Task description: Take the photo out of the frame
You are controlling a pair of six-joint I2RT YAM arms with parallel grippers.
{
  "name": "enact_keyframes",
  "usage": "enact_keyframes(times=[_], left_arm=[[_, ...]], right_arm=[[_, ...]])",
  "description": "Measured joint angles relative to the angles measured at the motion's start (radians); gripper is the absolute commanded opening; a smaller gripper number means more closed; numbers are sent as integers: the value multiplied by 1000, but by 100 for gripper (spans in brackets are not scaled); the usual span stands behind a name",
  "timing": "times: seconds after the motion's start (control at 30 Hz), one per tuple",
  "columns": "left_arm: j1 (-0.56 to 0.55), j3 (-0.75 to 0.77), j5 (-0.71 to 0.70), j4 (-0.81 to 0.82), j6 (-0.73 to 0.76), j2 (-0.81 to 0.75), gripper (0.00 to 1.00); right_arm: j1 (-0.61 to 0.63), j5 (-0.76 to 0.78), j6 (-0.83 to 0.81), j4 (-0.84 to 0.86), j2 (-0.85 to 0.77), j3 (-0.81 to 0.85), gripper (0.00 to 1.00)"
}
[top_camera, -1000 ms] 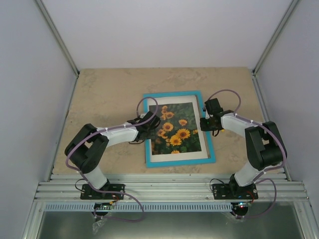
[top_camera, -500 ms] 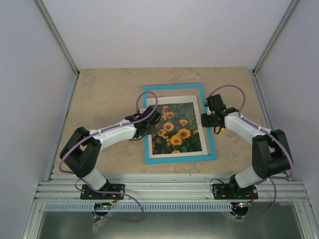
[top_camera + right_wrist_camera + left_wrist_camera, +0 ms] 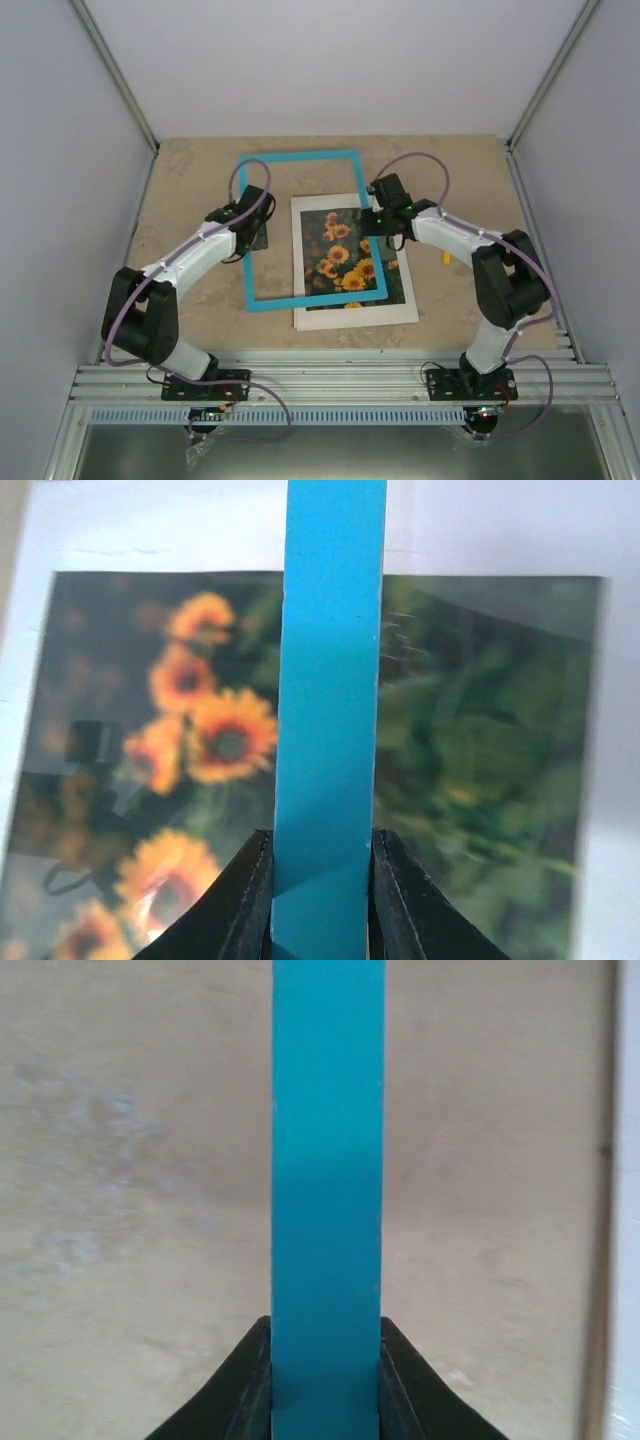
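So the frame [image 3: 297,156] is just a thin turquoise rectangle. Looking down through its opening, you get bare table [image 3: 190,180] on the left and a strip of the photo [image 3: 340,255] on the right. The photo is lying flat on the table, out of the frame, sitting inside a white mat [image 3: 355,315] that borders it all round. It's yellow-orange sunflowers on dark green leaves, and from the right wrist camera the surface looks glossy, with pale reflections on it. The frame sits up and to the left of the print, a bit skewed, with its right bar and near bar crossing over the picture and mat. Can't tell if it touches them, though the print looks blurry behind the bar in the wrist view. Left claw [image 3: 248,225] is clamped on the frame's left bar, with its black fingers [image 3: 245,1385] tight against both edges of the turquoise strip and tan table behind. Right claw [image 3: 378,225] is closed on the right bar the same way, with sunflowers underneath. Both arms are reached forward with elbows bowed outward and wrists turned in toward each other across the frame. There's also a tiny yellow bit [image 3: 445,257] on the table off to the right of the mat.
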Motion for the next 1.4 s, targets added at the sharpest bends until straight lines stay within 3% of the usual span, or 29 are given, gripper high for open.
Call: enact_keyframes(times=[0.27,0.7,0.8,1.13,1.2,1.4], left_arm=[[158,82,-69,-89,163,75,13],[350,129,-190,-81,299,320,0],[391,127,-193,-56,332,360,0],[410,103,-257,74,447,400,0],[421,85,-274,132,480,397,0],[489,29,-339,326,477,403,0]], right_arm=[[86,-44,126,127,153,90,1],[195,-78,259,285,380,214,1],[215,-75,268,307,403,238,7],[217,-140,203,343,387,203,42],[215,-222,154,349,340,148,49],[175,-402,48,400,95,-70,56]])
